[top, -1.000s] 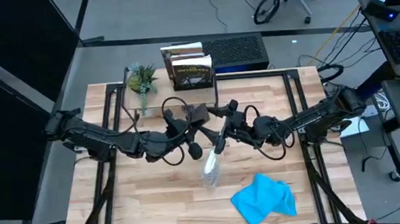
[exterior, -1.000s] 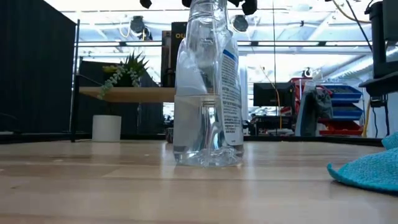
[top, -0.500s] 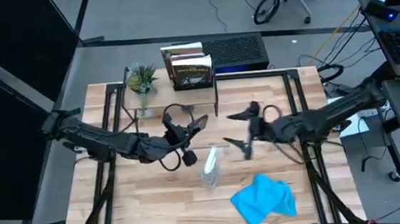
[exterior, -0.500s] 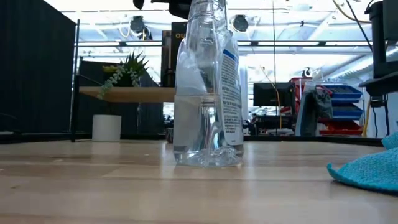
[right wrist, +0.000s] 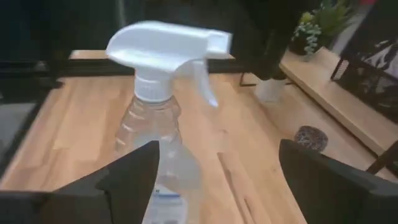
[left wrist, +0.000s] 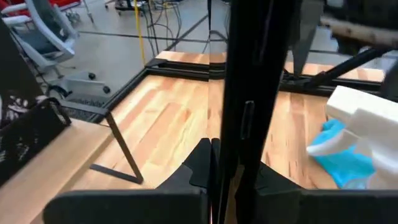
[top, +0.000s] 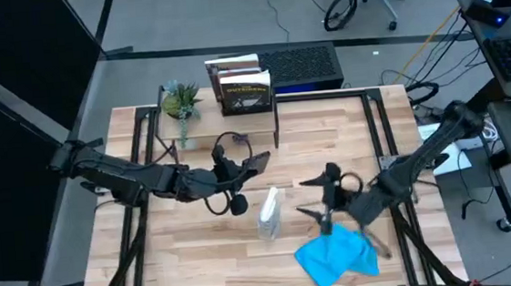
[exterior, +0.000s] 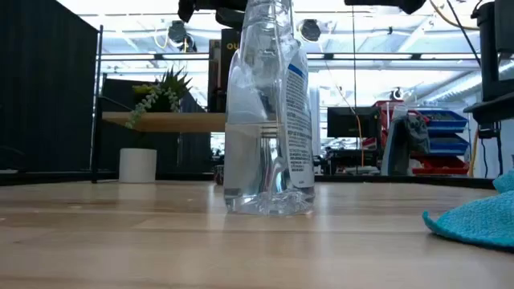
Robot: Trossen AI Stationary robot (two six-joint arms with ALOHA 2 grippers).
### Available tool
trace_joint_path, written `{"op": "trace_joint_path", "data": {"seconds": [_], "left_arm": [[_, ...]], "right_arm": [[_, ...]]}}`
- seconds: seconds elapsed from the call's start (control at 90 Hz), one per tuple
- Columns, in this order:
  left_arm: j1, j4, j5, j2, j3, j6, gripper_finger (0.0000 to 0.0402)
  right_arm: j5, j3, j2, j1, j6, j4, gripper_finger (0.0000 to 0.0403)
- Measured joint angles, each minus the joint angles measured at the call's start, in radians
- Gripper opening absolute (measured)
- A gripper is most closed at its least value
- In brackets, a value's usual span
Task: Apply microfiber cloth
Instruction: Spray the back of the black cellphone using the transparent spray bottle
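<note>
- Microfiber cloth (top: 337, 253) lies crumpled on the wooden table (top: 200, 248), near the front edge, on the right arm's side; nothing grips it.
- In the low view only the cloth's edge (exterior: 474, 223) shows, flat on the tabletop at far right.
- Right gripper (top: 322, 197) hangs just above the cloth's back edge, beside the spray bottle (top: 268, 214); fingers spread wide, holding nothing.
- Right wrist view: its two fingers (right wrist: 134, 177) sit far apart with the spray bottle (right wrist: 158, 118) between them in the background, white trigger head on top.
- Spray bottle stands upright mid-table, clear, partly filled with liquid (exterior: 269, 120).
- Left gripper (top: 255, 164) sits behind the bottle toward the table's centre, apart from the cloth; fingers pressed together, empty.
- Left wrist view: closed fingers (left wrist: 239, 93) form one dark bar; the cloth (left wrist: 345, 162) shows beyond, partly behind the bottle's white head (left wrist: 367, 121).
- Small potted plant (top: 180, 102) and books (top: 242, 85) stand at the table's back edge.
</note>
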Motion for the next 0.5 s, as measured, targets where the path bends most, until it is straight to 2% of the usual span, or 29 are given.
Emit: {"op": "trace_joint_path", "data": {"seconds": [0.167,0.5], "left_arm": [[0.0,0.001,0.012,0.0,0.0,0.023,0.0005],[0.001,0.0,0.016,0.001,0.0,0.024,0.0011]], "right_arm": [[-0.028,0.0,0.101,-0.031,-0.14,0.172,0.0309],[-0.036,0.044,0.085,-0.035,-0.085,0.177,0.0309]]}}
